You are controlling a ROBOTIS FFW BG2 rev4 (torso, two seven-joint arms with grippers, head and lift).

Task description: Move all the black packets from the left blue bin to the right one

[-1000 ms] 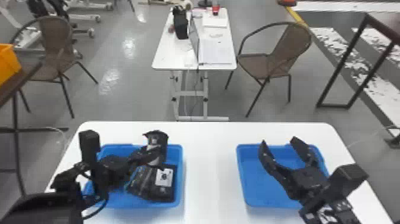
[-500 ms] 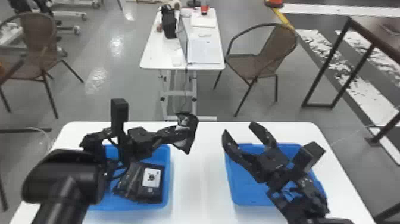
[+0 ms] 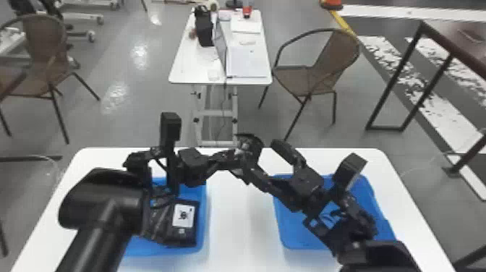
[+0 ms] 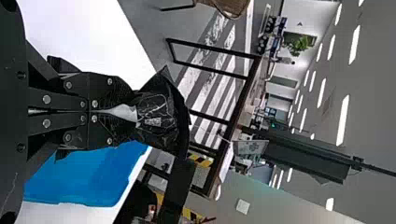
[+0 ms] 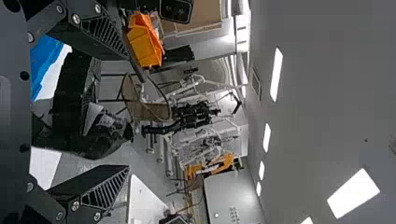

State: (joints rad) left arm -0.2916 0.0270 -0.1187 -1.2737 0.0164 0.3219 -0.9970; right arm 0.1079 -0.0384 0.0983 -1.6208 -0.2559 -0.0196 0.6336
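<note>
Left wrist view has the left gripper [image 4: 134,113] pinched tight on a black packet [image 4: 163,116] in mid-air, so I'd call this a handover. Right gripper [image 5: 127,113] is spread wide around it, so next it probably needs to grip before the left lets go, then head for the right bin [image 3: 296,231]

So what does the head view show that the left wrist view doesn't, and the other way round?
Head view: the left blue bin with black packets in it, one bearing a white label. Left wrist view: a green plant and ceiling lights. Both: the white table, and a black packet clamped in the left end effector.
</note>
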